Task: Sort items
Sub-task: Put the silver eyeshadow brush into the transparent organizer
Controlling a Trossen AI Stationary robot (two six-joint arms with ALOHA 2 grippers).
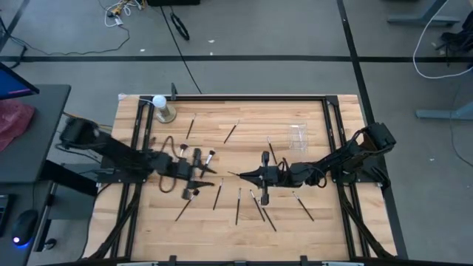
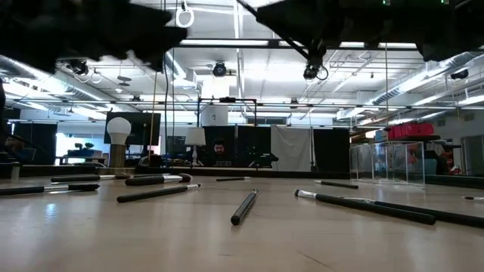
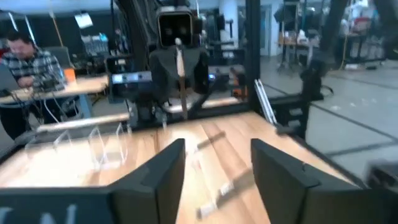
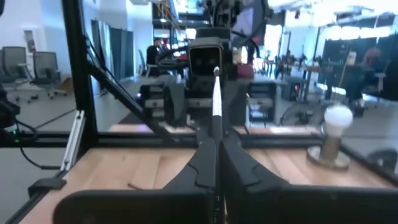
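Several thin dark brushes and sticks lie flat on the wooden table [image 1: 318, 229], among them one at the far left [image 1: 191, 129], one in the middle [image 1: 218, 196] and one at the right [image 1: 303, 207]; the low view shows them lying flat [image 2: 243, 207]. My right gripper [image 1: 235, 175] is mid-table, level and pointing left, shut on one thin brush [image 4: 216, 106]. My left gripper [image 1: 213, 177] faces it from the left, fingers half open [image 3: 214, 168] with nothing between them. My right gripper pinches a thin brush between its two shut fingers [image 4: 205, 165], which come in level from the table's right. The shaft [image 4: 216, 134] sticks out level past the fingertips with its pale end [image 3: 178, 43] outward. The fingers hide its rear part. It is clear of the table.
A white ball on a metallic base [image 1: 160, 107] stands at the far left corner and a small clear cup [image 1: 298, 135] at the far right. Dark rails [image 1: 334, 148] run along both table sides. People sit at desks beyond the table [image 3: 25, 56].
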